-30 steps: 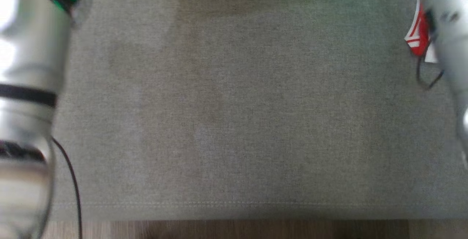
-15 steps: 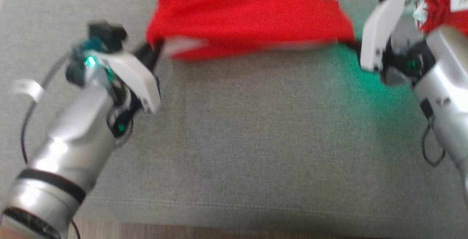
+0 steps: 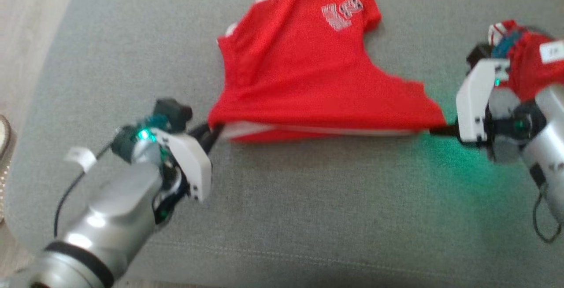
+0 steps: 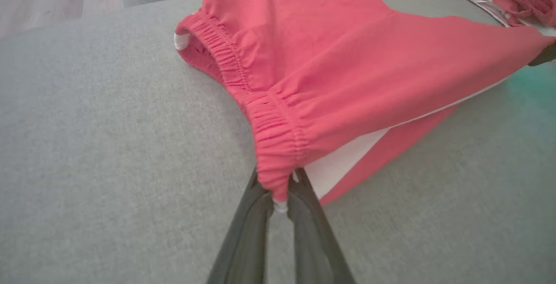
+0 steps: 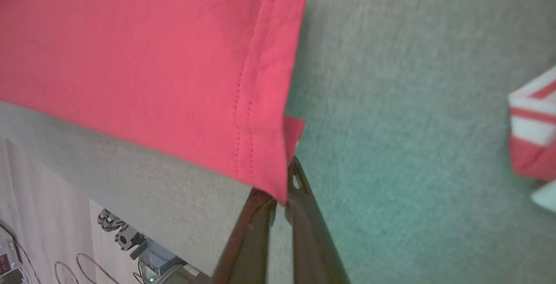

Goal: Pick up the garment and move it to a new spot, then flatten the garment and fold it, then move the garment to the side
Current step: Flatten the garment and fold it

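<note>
Across the middle of the grey cushion [image 3: 308, 217] we hold the red shorts [image 3: 308, 81] stretched between our claws: our left gripper [image 4: 280, 186] pinches the elastic waistband toward the cushion's left side, our right gripper [image 5: 281, 188] pinches a hem corner toward its right, near a second red garment [image 3: 531, 61]

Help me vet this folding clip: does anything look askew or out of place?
Yes. The red shorts lie skewed, stretched between the left end effector on the waistband and the right end effector on a leg hem, with a white layer poking out underneath. A second red-and-white garment sits crumpled farther right on the couch.
</note>
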Robot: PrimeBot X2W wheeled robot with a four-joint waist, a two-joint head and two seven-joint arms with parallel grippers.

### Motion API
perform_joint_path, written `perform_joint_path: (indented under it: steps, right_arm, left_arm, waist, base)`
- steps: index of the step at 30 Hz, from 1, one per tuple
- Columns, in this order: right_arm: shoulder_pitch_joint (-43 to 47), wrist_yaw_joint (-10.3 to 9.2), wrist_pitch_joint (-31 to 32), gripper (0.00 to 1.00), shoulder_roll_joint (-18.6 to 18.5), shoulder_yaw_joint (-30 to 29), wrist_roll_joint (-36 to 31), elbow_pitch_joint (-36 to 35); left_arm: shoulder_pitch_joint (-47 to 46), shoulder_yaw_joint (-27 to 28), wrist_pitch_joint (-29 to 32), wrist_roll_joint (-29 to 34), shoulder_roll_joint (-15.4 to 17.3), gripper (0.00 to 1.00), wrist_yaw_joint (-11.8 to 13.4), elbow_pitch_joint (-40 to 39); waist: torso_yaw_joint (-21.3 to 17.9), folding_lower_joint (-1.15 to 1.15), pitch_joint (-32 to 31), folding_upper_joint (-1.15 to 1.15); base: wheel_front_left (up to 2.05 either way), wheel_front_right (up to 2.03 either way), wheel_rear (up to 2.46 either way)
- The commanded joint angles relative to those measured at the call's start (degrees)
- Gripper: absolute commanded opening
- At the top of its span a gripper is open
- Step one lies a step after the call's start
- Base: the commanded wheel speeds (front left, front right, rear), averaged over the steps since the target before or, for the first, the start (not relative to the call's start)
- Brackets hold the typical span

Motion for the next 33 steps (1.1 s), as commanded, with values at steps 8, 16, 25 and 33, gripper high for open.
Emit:
perform_joint_path:
  steps: [8,16,25,33]
  right_arm:
    - [10.24,0.37,5.18,0.00,-6.21,-3.22,0.66,-6.02]
    - [20.93,0.37,12.75,0.00,-10.66,-6.40,1.67,-15.74]
    - [21.85,0.37,16.68,0.00,-8.75,-19.91,-0.52,-25.85]
    - [13.22,0.37,20.44,0.00,0.61,-29.63,-9.28,-25.78]
  left_arm:
    - [4.64,-3.23,-0.42,-3.61,2.99,0.00,0.10,-4.17]
    - [11.27,-7.07,1.96,-5.48,5.14,0.00,0.10,-10.90]
    - [11.23,-4.51,2.97,-7.52,7.90,0.00,3.30,-20.76]
    - [5.43,-0.93,3.15,-8.31,8.44,0.00,4.29,-23.19]
  waist:
    - [0.95,0.00,-6.30,0.00]
    - [0.64,0.00,-11.39,0.00]
    - [1.61,0.00,-10.90,0.00]
    - [2.93,0.00,-5.75,0.00]
  base:
    - [0.00,0.00,0.00]
    - [0.00,0.00,0.00]
    - [0.00,0.00,0.00]
    - [0.00,0.00,0.00]
